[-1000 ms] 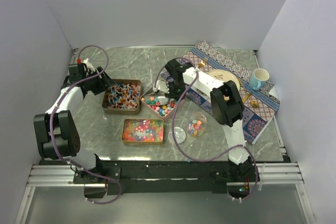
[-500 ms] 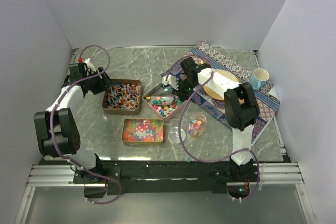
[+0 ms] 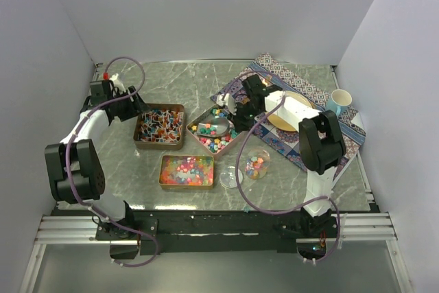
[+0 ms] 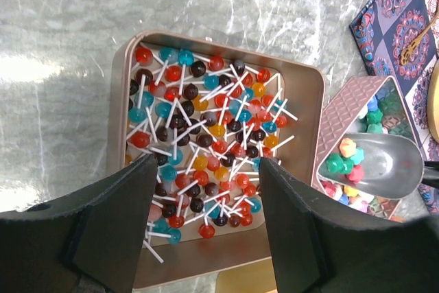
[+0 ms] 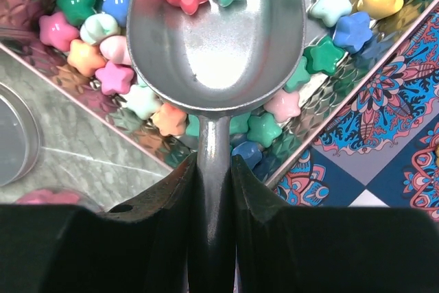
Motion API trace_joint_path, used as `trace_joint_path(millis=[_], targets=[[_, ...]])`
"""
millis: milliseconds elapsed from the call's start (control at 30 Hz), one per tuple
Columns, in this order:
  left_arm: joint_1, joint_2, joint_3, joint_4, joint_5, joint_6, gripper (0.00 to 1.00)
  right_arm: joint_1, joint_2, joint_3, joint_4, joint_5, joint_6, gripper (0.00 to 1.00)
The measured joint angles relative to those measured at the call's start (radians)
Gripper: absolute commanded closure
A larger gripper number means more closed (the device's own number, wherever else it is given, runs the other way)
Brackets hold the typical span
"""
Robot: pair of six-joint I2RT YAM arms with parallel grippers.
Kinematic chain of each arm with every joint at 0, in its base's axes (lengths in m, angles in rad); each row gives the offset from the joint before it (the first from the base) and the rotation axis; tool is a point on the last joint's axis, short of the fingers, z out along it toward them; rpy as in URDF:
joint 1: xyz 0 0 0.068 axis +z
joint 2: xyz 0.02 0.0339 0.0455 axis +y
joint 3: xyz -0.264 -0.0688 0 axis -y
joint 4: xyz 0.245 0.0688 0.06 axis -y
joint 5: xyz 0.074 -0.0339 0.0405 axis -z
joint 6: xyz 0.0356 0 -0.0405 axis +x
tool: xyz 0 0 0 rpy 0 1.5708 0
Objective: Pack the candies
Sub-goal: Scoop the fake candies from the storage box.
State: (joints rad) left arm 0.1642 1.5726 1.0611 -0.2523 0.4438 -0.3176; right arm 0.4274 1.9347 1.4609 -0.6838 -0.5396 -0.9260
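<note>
My right gripper (image 5: pixel 215 169) is shut on the handle of a metal scoop (image 5: pixel 216 29). The scoop's bowl lies over the tin of star-shaped candies (image 5: pixel 336 29) and carries a red and a teal star at its far end. In the top view that tin (image 3: pixel 214 130) sits mid-table, with my right gripper (image 3: pixel 241 109) at its right edge. My left gripper (image 4: pixel 206 164) hangs open above the tin of lollipops (image 4: pixel 206 114), holding nothing. A third tin of tiny glossy beads (image 3: pixel 186 170) lies nearer the front. A clear jar (image 3: pixel 257 162) holds a few candies.
The jar's clear lid (image 3: pixel 232 176) lies flat beside the jar. A patterned cloth (image 3: pixel 329 156) covers the right side, with a plate (image 3: pixel 300 104) and a blue mug (image 3: pixel 338 102) on it. White walls close in left, back and right.
My right arm has lifted the scoop a little and turned it, still over the star tin, with two stars now in the bowl. The left arm has stayed put.
</note>
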Motion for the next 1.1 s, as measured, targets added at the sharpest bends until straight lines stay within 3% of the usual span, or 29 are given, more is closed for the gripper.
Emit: trace_joint_path(millis=[67,233,567,833,933,967,1100], targets=[[0.0,0.003,0.008,0.0,-0.002,0.008,0.33,0.0,0.015,0.033,-0.027,0.0,0.008,0.99],[0.0,0.003,0.021,0.005,-0.004,0.018,0.33,0.01,0.041,0.06,-0.029,0.024,0.013,0.77],[0.0,0.003,0.02,0.008,-0.003,0.016,0.33,0.104,0.071,0.072,-0.025,0.114,0.041,0.69],[0.0,0.003,0.015,0.023,0.0,0.016,0.33,0.11,0.148,0.105,-0.014,0.153,0.071,0.61],[0.0,0.003,0.007,0.026,0.0,0.016,0.33,0.113,0.148,0.105,-0.014,0.156,0.073,0.63],[0.0,0.003,0.005,0.026,0.0,0.017,0.33,0.113,0.148,0.105,-0.014,0.156,0.074,0.73],[0.0,0.003,0.003,0.027,-0.001,0.017,0.33,0.113,0.149,0.106,-0.021,0.156,0.071,0.94]])
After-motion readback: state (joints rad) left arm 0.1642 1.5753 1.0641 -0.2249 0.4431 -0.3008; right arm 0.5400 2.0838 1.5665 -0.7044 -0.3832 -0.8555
